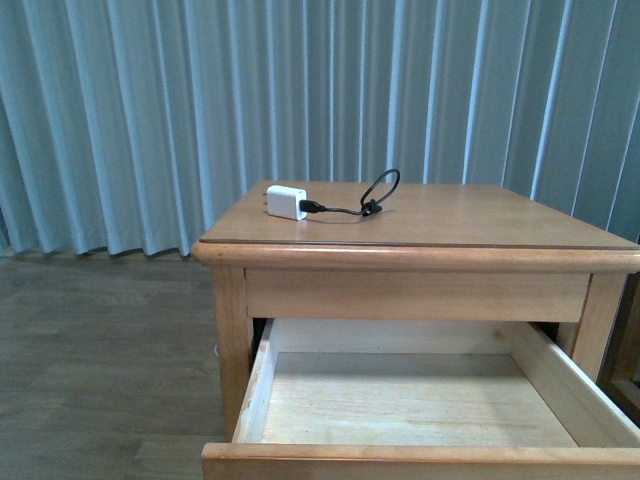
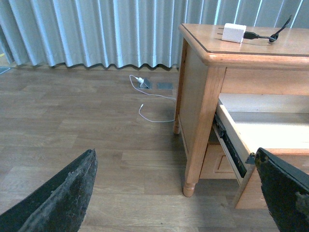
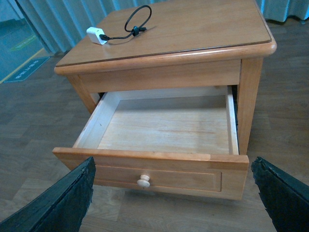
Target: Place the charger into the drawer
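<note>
The white charger [image 1: 286, 202] with its looped black cable [image 1: 379, 190] lies on the top of the wooden nightstand [image 1: 480, 225], toward its far left. It also shows in the left wrist view [image 2: 234, 33] and the right wrist view [image 3: 96, 35]. The drawer [image 1: 280, 390] is pulled out and its pale interior is bare; its panel front and round knob [image 3: 143, 181] show in the right wrist view. My left gripper [image 2: 178, 193] is open, raised to about the height of the nightstand's top, in front of it and off toward its left. My right gripper [image 3: 174, 193] is open, in front of and above the drawer front. Neither shows in the front view.
A lower drawer front [image 2: 217, 164] sits below the open one. A white cable [image 2: 149, 108] and a floor socket [image 2: 147, 84] lie on the wooden floor left of the nightstand. Pale blue curtains [image 1: 150, 110] hang behind.
</note>
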